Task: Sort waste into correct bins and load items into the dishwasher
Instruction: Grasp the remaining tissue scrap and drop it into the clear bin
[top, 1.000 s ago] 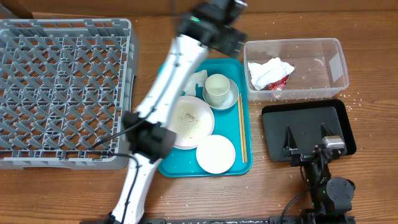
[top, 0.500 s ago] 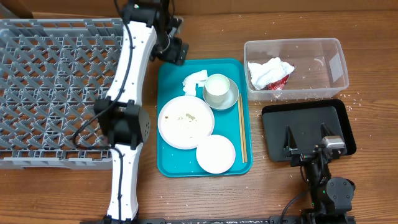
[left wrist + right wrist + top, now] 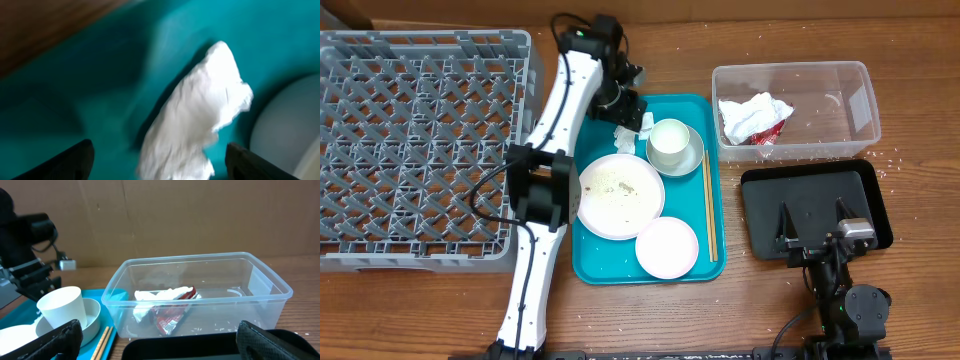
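A crumpled white napkin (image 3: 626, 134) (image 3: 200, 120) lies at the back of the teal tray (image 3: 590, 260), next to a white cup (image 3: 669, 138) standing in a pale grey bowl (image 3: 692, 158). My left gripper (image 3: 628, 106) (image 3: 160, 167) hangs right over this napkin, open, with one dark finger (image 3: 70, 162) on each side and not touching it. A crumb-speckled large plate (image 3: 620, 195) and a smaller plate (image 3: 667, 247) sit nearer the front. The clear tub (image 3: 840, 90) (image 3: 200, 275) holds another napkin (image 3: 750, 113) and a red wrapper (image 3: 772, 133) (image 3: 172, 312). My right gripper (image 3: 817, 238) (image 3: 160, 347) rests open over the black tray (image 3: 815, 195).
The grey dish rack (image 3: 420, 150) fills the left side of the table. Wooden chopsticks (image 3: 708, 205) (image 3: 102, 340) lie along the teal tray's right edge. White crumbs are scattered on the wood around the clear tub and the black tray.
My left arm swung from the back of the table toward the rack, then came down over the napkin on the teal tray. The right arm has not moved.
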Controlling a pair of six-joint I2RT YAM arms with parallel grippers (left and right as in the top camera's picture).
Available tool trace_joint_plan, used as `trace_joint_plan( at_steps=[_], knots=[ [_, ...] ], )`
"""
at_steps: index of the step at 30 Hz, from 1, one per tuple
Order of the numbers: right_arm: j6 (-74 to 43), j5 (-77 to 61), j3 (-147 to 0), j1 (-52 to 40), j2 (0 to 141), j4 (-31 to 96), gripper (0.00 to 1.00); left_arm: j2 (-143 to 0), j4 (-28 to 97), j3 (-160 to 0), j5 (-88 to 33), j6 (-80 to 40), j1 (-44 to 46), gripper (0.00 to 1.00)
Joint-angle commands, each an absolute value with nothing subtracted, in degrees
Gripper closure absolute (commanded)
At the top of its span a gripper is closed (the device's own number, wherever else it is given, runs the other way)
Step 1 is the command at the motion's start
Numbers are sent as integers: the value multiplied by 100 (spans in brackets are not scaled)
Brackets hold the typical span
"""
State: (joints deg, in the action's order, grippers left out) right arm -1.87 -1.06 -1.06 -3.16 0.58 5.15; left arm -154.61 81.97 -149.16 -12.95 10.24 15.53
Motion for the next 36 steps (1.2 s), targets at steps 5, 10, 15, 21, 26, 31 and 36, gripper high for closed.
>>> trace_joint_plan(
  at_steps=[5,10,15,21,26,31,36],
  knots=[
    [-167,-69,-47,-357,16,484,0,-15718,8084,-14934,-1396,851,1616,51],
    [-167,-69,-47,-357,16,484,0,-15585,8123,-15056,-1173,545,1614,91],
    [-167,-69,-47,-357,16,484,0,-15259,8204,-15609,-991,158,1553,96],
    [-167,-69,-47,-357,16,484,0,-14685,7529,-16267,-1157,-714,1531,96],
    [-167,-69,-47,-357,16,484,0,-14595,6012,-16324,-2709,-947,1754,96],
    [-167,-69,-47,-357,16,484,0,-14857,5199,-16276,-2943,-821,2373,96],
    [-167,-69,-47,-357,16,484,0,-15163,4952,-16269,-2792,-344,2930,96]
  ],
)
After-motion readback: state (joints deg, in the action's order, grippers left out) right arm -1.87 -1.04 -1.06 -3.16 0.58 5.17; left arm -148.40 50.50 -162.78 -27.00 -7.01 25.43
